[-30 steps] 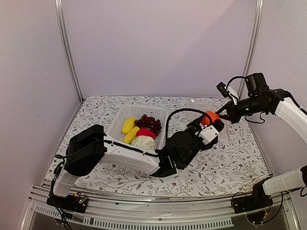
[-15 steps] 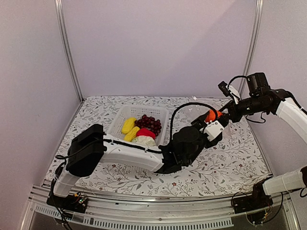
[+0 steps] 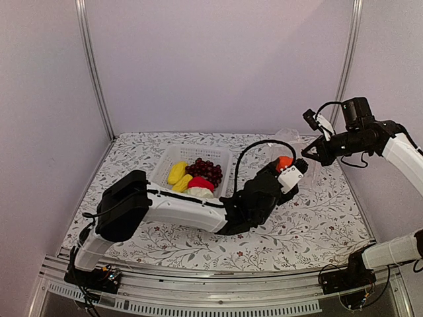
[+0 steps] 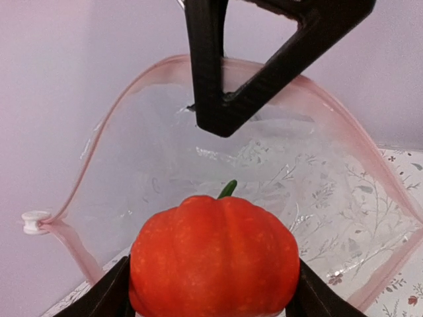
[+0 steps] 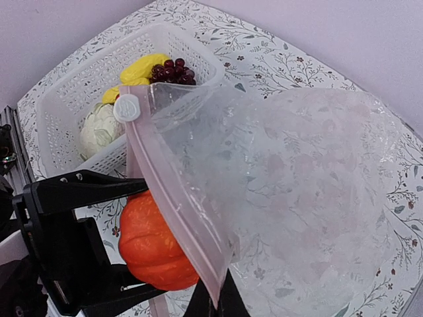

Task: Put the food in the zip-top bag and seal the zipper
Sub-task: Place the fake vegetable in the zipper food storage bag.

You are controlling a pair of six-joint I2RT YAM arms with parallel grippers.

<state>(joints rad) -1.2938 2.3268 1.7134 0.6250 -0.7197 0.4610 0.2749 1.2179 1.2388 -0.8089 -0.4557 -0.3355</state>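
Note:
My left gripper (image 3: 289,169) is shut on the orange round fruit (image 3: 284,161), which fills the bottom of the left wrist view (image 4: 215,254). It holds the fruit right at the open mouth of the clear zip-top bag (image 4: 165,165). My right gripper (image 5: 215,300) is shut on the bag's upper mouth edge and holds it lifted above the table (image 3: 305,157). The zipper strip (image 5: 173,198) runs along that edge, with a white slider (image 5: 126,107) at its end. The fruit (image 5: 155,244) sits just under the raised lip.
The white perforated basket (image 3: 162,165) stands left of the bag. It holds two yellow pieces (image 3: 177,173), a red pepper (image 3: 200,183), a cauliflower (image 3: 197,193) and grapes (image 3: 207,170). The left arm stretches across the table in front of the basket.
My left gripper has carried the orange fruit a little down, to the bag's mouth. My right gripper has lifted the bag's edge slightly.

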